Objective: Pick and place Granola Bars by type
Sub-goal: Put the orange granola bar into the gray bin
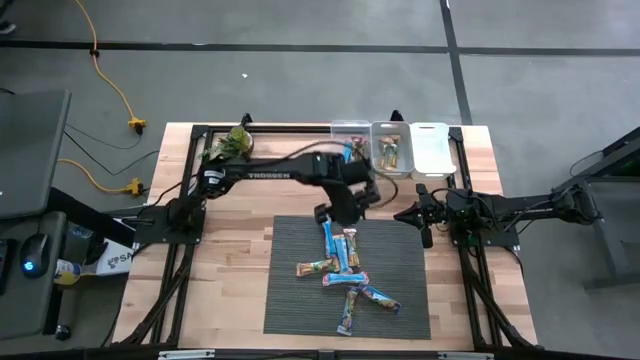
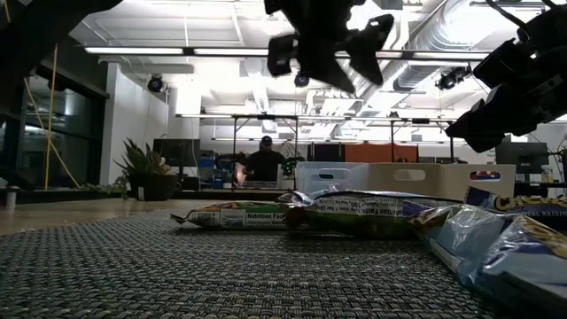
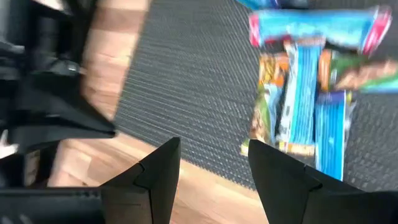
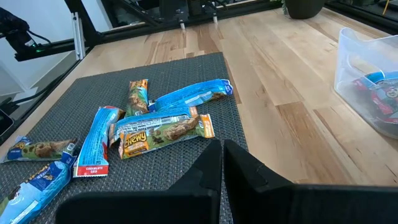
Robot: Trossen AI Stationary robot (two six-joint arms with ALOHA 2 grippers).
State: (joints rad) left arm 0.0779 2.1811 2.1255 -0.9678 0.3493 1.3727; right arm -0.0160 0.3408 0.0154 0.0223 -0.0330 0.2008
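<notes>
The left gripper [image 1: 333, 213] is being held above the far edge of the dark mat [image 1: 290, 290], its fingers [image 3: 158, 168] parted with nothing between them. The granola bars [image 1: 345, 270] are lying spread on the mat. The right gripper [image 1: 423, 217] is being kept pressed shut and empty beside the mat, near the clear bins [image 1: 432, 147].

I'm working in an open-plan lab or office: exposed ceiling ducts [image 2: 461, 35] and strip lights overhead, a person [image 2: 264, 162] seated at monitors behind, potted plant [image 2: 146, 173], concrete floor [image 1: 300, 80] with yellow cables [image 1: 115, 90] around my wooden desk [image 1: 235, 270].
</notes>
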